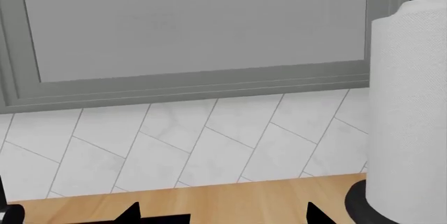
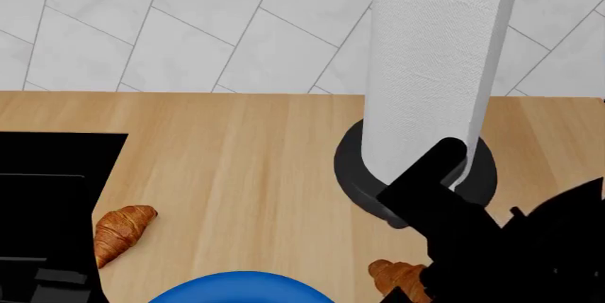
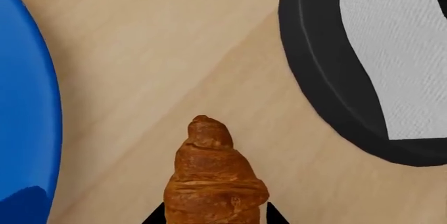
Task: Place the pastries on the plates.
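- Golden-brown croissant (image 3: 213,182) sits at the bottom centre of the right wrist frame, between the dark tips of the right gripper (image 3: 213,219), which straddle it; whether they grip it, I cannot tell.
- Blue plate (image 2: 236,287), at the head frame's bottom edge, is the likely target just beside it.
- Second croissant (image 2: 121,231) lies lower left on the wooden counter (image 2: 246,168).
- Left gripper (image 1: 220,216) shows only tips; its state is unclear.
- Paper towel holder (image 2: 430,69) stands behind.

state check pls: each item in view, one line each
Left croissant: flat on counter, untouched.
Right croissant: on counter, between right hand fingertips; grip unclear.
Blue plate: empty where visible.
Paper towel roll: upright on its black base.
Left hand: only tips visible, holding nothing seen.
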